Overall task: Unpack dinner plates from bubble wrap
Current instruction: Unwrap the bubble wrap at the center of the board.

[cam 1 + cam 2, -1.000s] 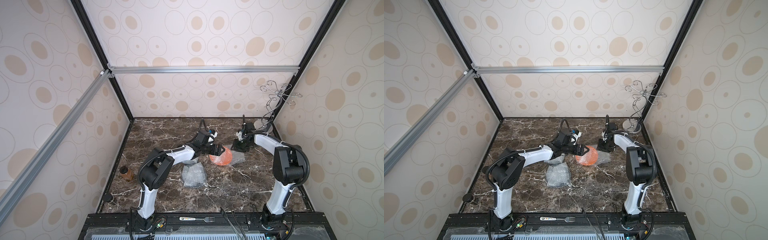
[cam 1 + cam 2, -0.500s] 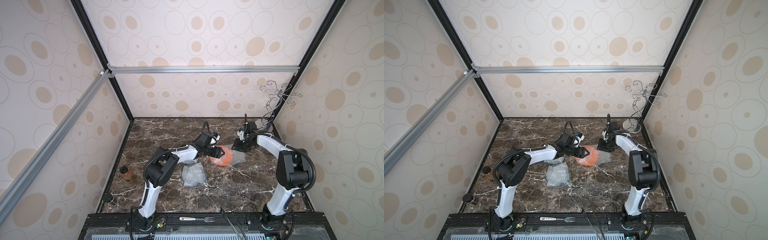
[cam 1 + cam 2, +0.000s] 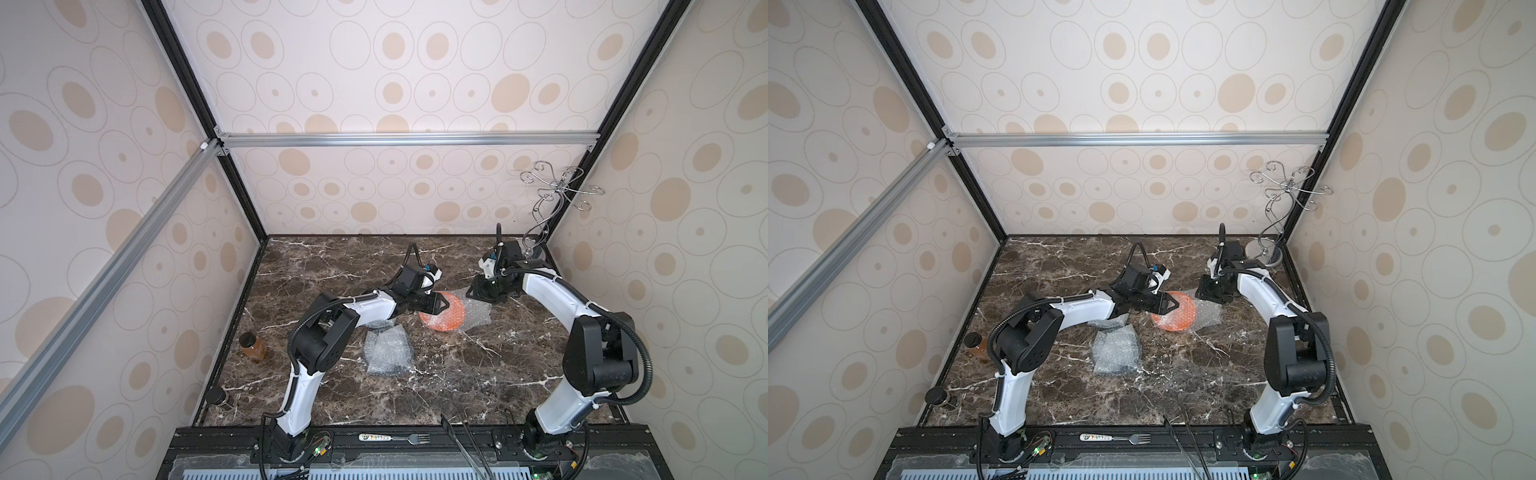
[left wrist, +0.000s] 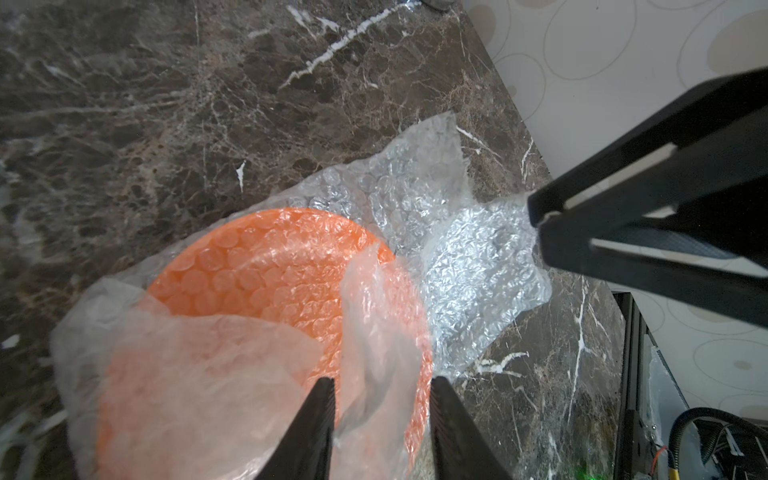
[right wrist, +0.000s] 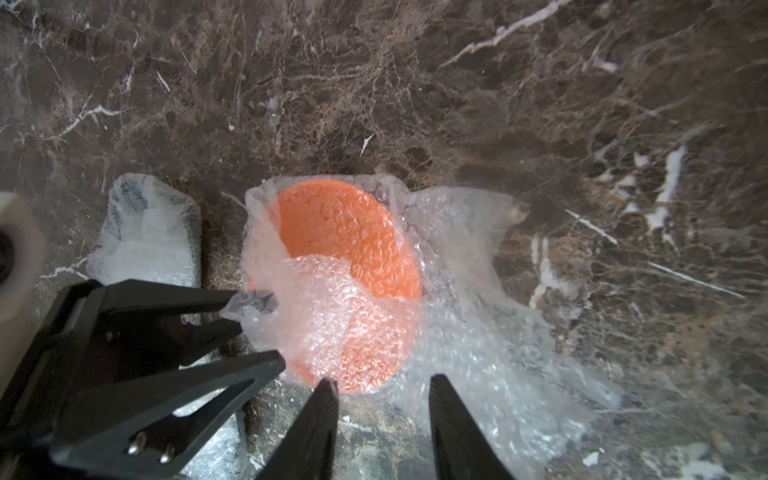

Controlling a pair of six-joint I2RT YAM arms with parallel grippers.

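Well behind the jaws of the left gripper [image 3: 446, 305], toward the robot's base, a closed, grey-looking bundle [image 3: 388, 349] of bubble wrap is seen lying on the dark brown marbled tabletop [image 3: 478, 374]. Its contents cannot be made out, and it is judged to be unopened.

The left jaws are set at a middling gap. A loose flap of film stands between them in the left wrist view, but whether it is pinched cannot be told.

Just ahead of and below these jaws, a glossy, round, bright orange plate [image 4: 257, 266] lies flat. The half nearer the left jaws is veiled by folded film, and the farther half is covered by one bubbled layer.

Beyond the plate, the clear bubble wrap sheet [image 4: 469, 257] is spread toward the right gripper [image 4: 536, 218]. Its far side lies loose on the tabletop below the part-open jaws there. The plate is thus placed between the two pairs of jaws.

The task is judged to be partway along. One wrapping has been partly opened out, yet no plate is seen fully freed. The orange plate has to be uncovered and taken off its sheet, and the bundle has to be undone.
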